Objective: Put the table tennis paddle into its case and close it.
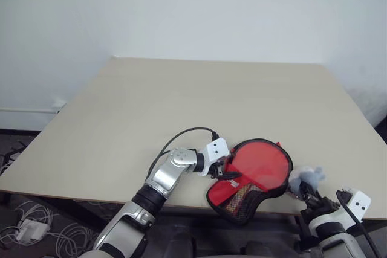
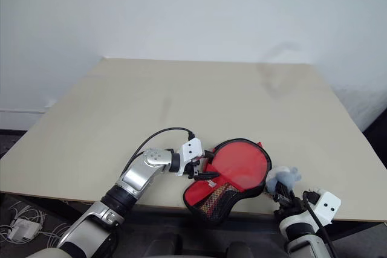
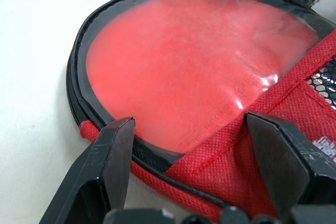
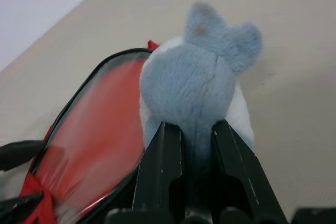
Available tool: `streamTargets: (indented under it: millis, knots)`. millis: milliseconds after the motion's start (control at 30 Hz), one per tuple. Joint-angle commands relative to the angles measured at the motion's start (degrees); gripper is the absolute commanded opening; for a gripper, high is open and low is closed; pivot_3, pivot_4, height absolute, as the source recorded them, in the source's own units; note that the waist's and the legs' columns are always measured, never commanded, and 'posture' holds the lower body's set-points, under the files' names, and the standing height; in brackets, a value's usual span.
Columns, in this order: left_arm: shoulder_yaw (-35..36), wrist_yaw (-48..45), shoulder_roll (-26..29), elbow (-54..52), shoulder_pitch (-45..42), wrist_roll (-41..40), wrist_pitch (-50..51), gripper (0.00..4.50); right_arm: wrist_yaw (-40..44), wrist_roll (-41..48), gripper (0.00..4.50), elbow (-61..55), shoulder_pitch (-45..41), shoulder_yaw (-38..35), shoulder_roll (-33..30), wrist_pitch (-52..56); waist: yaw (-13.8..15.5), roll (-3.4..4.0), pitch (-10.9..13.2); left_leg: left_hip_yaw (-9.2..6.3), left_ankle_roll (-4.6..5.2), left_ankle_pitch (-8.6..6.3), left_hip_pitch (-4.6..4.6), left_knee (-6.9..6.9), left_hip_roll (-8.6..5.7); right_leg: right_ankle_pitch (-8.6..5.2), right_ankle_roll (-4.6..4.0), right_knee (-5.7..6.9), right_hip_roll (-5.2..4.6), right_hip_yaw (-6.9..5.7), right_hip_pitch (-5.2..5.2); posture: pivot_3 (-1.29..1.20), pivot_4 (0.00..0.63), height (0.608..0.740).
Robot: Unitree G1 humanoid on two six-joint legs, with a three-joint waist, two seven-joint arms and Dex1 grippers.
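You cannot see the table tennis paddle (image 3: 184, 72) handle; the case (image 1: 239, 200) flap covers it. The case runs past the left wrist view's edge. The plush toy (image 4: 194, 87) hides its own underside between the right gripper (image 4: 191, 145) fingers.

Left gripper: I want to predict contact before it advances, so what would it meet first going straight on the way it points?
Probably the case: the left gripper is open, its fingers straddling the case's near red edge, the clear-fronted red face directly ahead. Exact gap is unclear.
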Motion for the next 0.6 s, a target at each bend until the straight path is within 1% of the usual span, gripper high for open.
streamTargets:
  millis: [33,67,100,167,267,400,500,567,600]
  knots:
    - [-1.69,2.41,1.38,7.97,1.14,5.10,2.09,3.51,3.58,3.10,0.49,0.20,1.60,3.21,0.13,0.84,0.01,-0.09,-0.01,0.00,0.00,0.00,0.00,0.00,0.00,0.00,0.00,0.00,0.00,0.00,0.00,0.00,0.000,0.740]
    - [-1.69,2.42,1.39,8.09,1.10,5.11,1.98,3.51,4.01,3.63,0.86,0.08,1.52,2.86,0.11,0.33,0.01,-0.14,-0.01,-0.01,0.00,0.00,0.00,-0.01,0.00,0.00,0.00,0.01,0.00,-0.01,0.00,0.00,0.000,0.740]
    - [-1.69,2.43,1.39,8.21,1.05,5.13,1.86,3.51,4.12,4.18,1.12,0.06,1.41,2.54,0.17,0.12,0.01,-0.17,-0.01,-0.01,0.00,0.00,0.00,-0.01,0.01,0.00,0.00,0.02,0.00,-0.02,0.00,0.00,0.000,0.740]
    - [-1.69,2.48,1.37,8.45,0.97,5.16,1.67,3.51,4.33,5.31,1.92,-0.40,1.02,2.21,-0.17,0.26,0.00,-0.20,-0.01,-0.02,0.00,0.00,0.00,-0.03,0.03,0.01,0.00,0.05,0.00,-0.07,0.00,0.00,0.000,0.740]
    - [-1.61,2.53,1.35,8.62,0.94,5.09,1.60,3.51,4.54,6.30,2.98,-0.62,0.52,2.14,-0.74,0.28,0.00,-0.22,-0.02,-0.06,0.00,0.00,0.00,-0.11,0.06,0.01,0.00,0.06,-0.01,-0.14,0.00,0.00,0.000,0.740]
    - [-1.46,2.63,1.21,8.96,0.81,4.98,1.66,3.51,4.56,5.69,4.43,-0.44,-0.31,1.62,-1.23,-0.88,0.00,-0.26,-0.04,-0.06,0.00,0.00,0.00,-0.10,0.06,0.01,-0.01,0.07,-0.02,-0.16,0.01,0.00,0.000,0.740]
    - [-1.37,2.67,1.09,9.20,0.65,4.95,1.64,3.51,4.66,2.92,4.48,0.29,-1.24,0.06,-2.55,-2.72,0.01,-0.30,-0.04,-0.05,0.00,0.00,0.00,-0.05,0.05,0.02,0.00,0.06,-0.03,-0.16,0.01,0.00,0.000,0.740]
    - [-1.35,2.65,0.99,9.37,0.53,4.95,1.54,3.51,5.89,-0.65,4.48,2.27,-2.21,-2.03,-5.32,-4.81,-0.03,-0.28,-0.03,-0.04,0.00,0.00,0.00,0.09,0.05,0.02,0.00,0.06,-0.05,-0.16,0.03,0.00,0.000,0.740]
    - [-1.34,2.63,0.93,9.46,0.47,4.96,1.52,3.51,6.49,-1.06,4.48,3.30,-2.70,-3.42,-6.53,-5.45,-0.04,-0.27,-0.04,-0.04,0.00,0.00,-0.01,0.23,0.05,0.03,0.00,0.06,-0.05,-0.16,0.06,0.00,0.000,0.740]
